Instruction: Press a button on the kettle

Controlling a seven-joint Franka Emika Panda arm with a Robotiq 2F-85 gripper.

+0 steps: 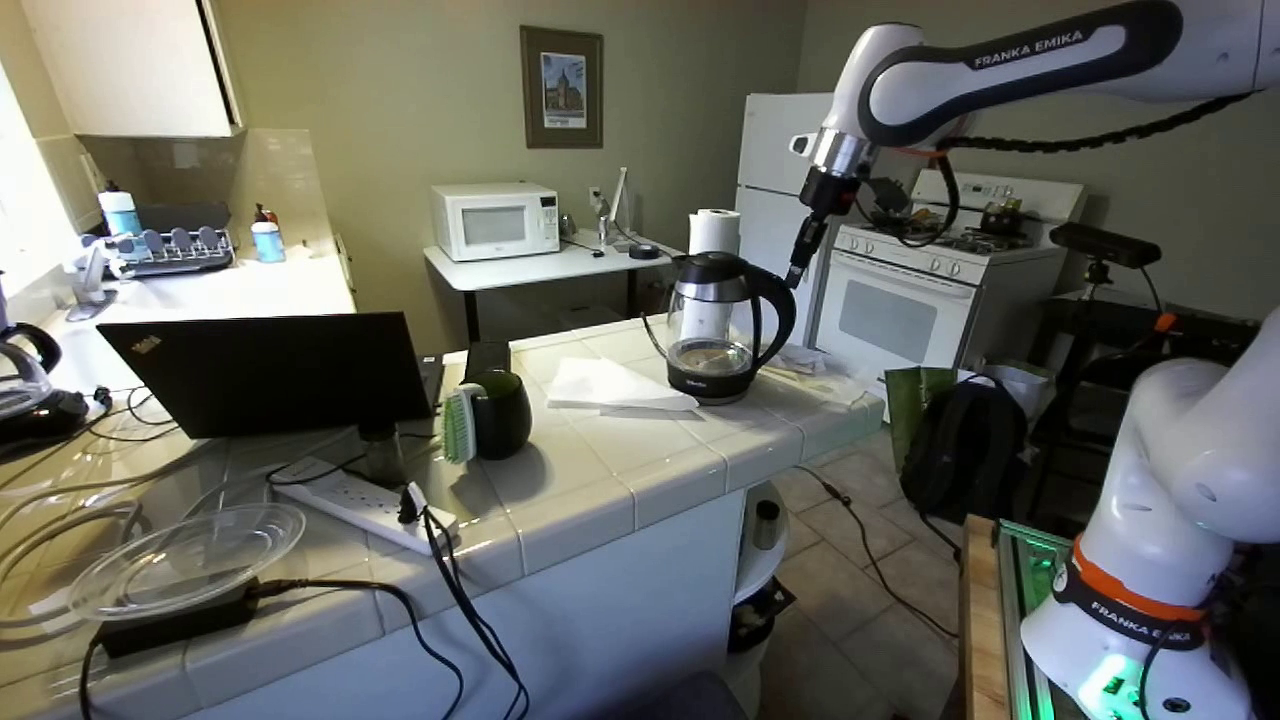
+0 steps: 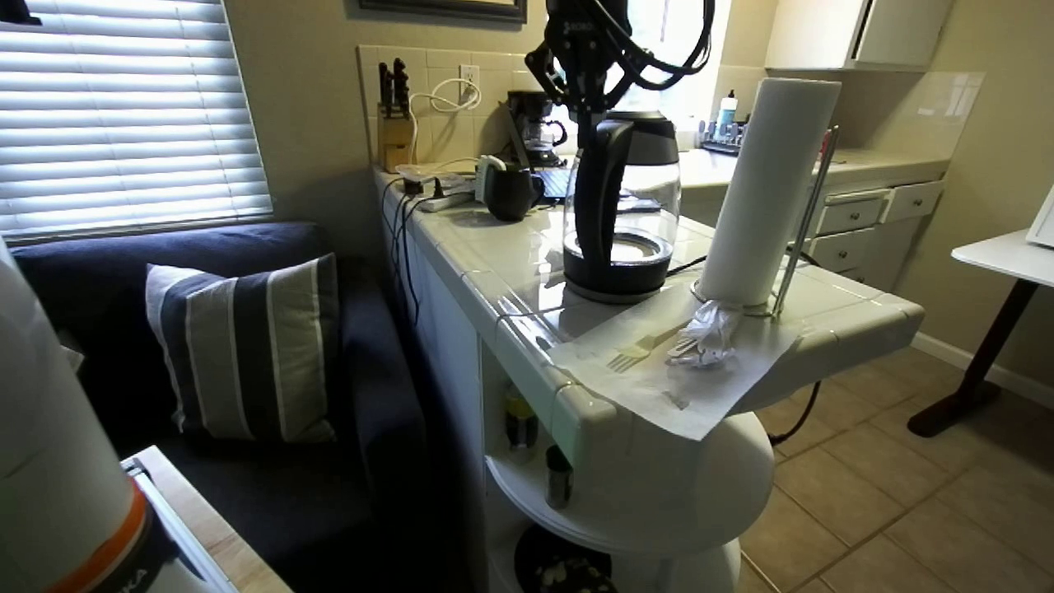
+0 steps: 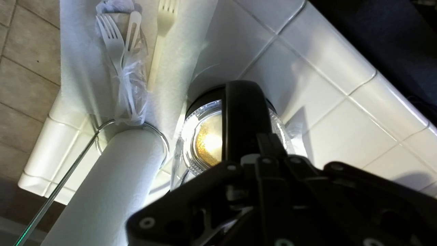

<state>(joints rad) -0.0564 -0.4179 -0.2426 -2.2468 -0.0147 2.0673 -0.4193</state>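
The kettle [image 1: 712, 312] stands upright on the tiled counter, a clear glass jug with black lid, handle and base; it also shows in an exterior view [image 2: 646, 185]. In the wrist view the kettle's black handle [image 3: 240, 116] is seen from above, with the glass body around it. My gripper [image 1: 795, 278] points down at the upper bend of the handle, very close to it; whether it touches is unclear. In the wrist view the gripper [image 3: 271, 138] has its two fingertips together with nothing between them. The button itself cannot be made out, and the lid is largely hidden behind the gripper there.
A paper towel roll on a wire holder [image 2: 766, 198] stands close beside the kettle. Plastic forks [image 3: 114, 44] lie on a paper towel [image 2: 642, 399] near the counter end. A dark green mug [image 1: 503, 415], a laptop [image 1: 270, 370] and a power strip [image 1: 350, 500] are farther along the counter.
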